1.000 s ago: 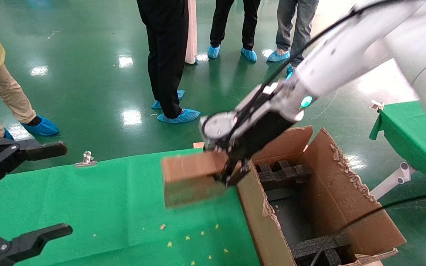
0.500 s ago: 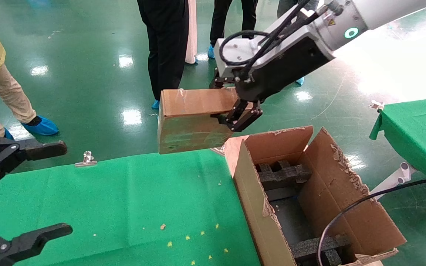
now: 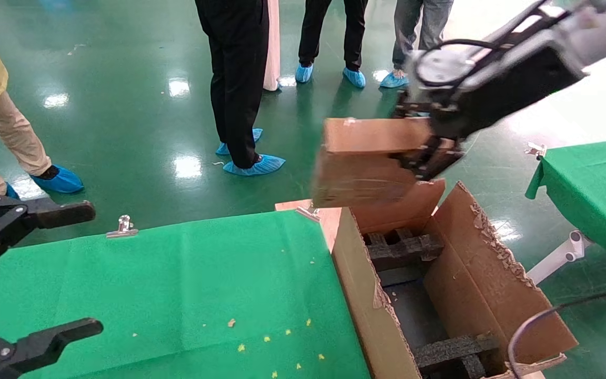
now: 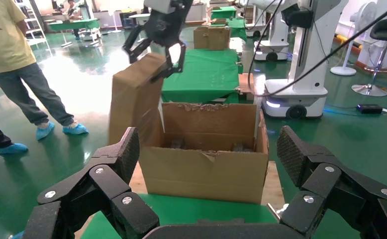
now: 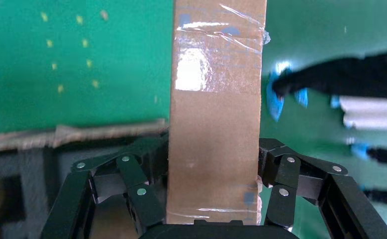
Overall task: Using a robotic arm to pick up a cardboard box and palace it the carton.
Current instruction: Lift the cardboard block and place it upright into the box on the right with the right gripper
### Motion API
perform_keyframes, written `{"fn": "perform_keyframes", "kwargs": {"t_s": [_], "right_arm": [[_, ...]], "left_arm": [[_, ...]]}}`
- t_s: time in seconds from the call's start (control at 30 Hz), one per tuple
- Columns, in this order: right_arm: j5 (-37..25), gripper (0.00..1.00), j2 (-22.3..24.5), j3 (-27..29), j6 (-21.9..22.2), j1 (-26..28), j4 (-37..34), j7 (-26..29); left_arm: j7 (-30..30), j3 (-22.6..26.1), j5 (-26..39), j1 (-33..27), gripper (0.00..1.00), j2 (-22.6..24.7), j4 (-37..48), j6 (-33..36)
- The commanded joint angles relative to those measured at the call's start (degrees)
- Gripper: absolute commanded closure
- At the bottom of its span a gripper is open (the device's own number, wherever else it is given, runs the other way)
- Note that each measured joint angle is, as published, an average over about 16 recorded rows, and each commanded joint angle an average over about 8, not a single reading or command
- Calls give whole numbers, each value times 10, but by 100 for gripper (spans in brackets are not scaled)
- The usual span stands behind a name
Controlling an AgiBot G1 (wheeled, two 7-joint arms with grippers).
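While right end effector [image 3: 429, 158] clamps cardboard box [image 3: 366, 168] above carton [image 3: 471, 273], no legible writing.

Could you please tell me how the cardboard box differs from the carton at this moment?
The cardboard box is much smaller than the carton. The box is sealed with clear tape; the carton stands open with ragged flaps and black foam inside. The box hangs in the right claw above the carton's far end; the carton rests on the table's bare wooden end. Both are brown cardboard.

R arm [image 3: 497, 84]: black cylindrical wrist, silver bracket, black cables, teal ring light. Both grippers: black linked fingers [image 5: 132, 184] w/ silver rivets; L pads [image 4: 130, 149] textured.
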Motion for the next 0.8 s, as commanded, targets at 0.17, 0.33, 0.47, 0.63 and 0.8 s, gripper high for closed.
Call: {"fn": "perform_keyframes", "kwargs": {"t_s": [0.17, 0.33, 0.47, 0.63, 0.8], "right_arm": [[4, 100, 51, -62, -1, 35, 14, 11], [9, 100, 94, -120, -1, 56, 28, 23], [16, 100, 125, -163, 0, 65, 32, 30], [28, 100, 152, -204, 3, 64, 28, 34], [35, 100, 162, -225, 4, 60, 27, 34]], "left_arm": [[0, 0, 0, 0, 0, 0, 0, 0], [0, 0, 0, 0, 0, 0, 0, 0], [0, 0, 0, 0, 0, 0, 0, 0], [0, 0, 0, 0, 0, 0, 0, 0], [0, 0, 0, 0, 0, 0, 0, 0]]}}
